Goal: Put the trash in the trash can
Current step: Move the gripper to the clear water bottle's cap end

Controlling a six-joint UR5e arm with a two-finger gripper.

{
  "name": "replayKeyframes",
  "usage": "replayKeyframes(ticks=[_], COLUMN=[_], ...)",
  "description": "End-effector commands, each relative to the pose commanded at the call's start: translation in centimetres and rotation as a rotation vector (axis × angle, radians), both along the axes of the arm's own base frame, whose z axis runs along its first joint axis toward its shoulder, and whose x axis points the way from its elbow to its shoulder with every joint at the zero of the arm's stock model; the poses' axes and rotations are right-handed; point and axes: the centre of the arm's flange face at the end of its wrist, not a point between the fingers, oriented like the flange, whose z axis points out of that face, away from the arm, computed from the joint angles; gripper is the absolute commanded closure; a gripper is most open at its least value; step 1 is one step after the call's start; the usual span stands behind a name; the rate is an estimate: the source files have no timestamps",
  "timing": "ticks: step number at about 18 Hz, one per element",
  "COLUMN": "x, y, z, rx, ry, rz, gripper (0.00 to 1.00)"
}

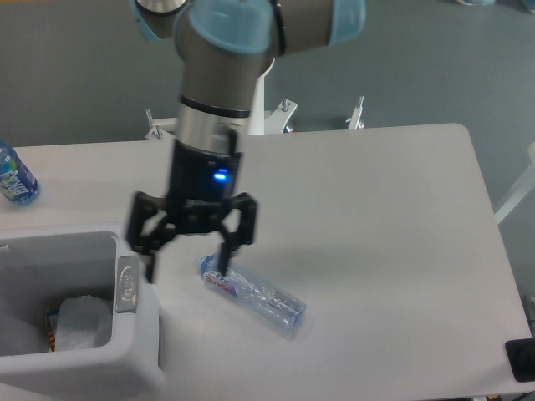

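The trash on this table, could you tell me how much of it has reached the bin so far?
Roughly half. The crumpled wrapper already lies inside the trash can. The open gripper holds nothing and hangs above the crushed bottle, which lies on the table and remains to be binned.

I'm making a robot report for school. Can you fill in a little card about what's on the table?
gripper: open, empty, blurred, above the table
crushed bottle: lying on the table, right of the bin
trash can: white, bottom left
wrapper: inside the trash can
blue-labelled bottle: far left edge
left to bin: crushed bottle
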Motion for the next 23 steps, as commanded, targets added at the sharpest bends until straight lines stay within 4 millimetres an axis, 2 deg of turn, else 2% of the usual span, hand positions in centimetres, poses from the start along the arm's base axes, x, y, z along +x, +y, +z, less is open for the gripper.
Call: replayKeyframes(ticks=[2,7,10,15,17,23], x=[-1.3,-6.4,-7.0,-8.0,-8.3,-8.3], y=[-0.3,-1.4,-2.2,-1.5,-1.5,-0.9], z=[-2.6,-10.4,-16.0,-22.3,-23.8,-26.2], rx=[-0.066,-0.217,-0.301,-0.370,-0.402,-0.425], ry=[0.005,-0.026,-0.079,-0.142,-0.143,-0.173], rz=[0.037,0.129,0.143,0.141,0.152,0.182], gripper=[0.00,0.00,0.00,0.00,0.00,0.00])
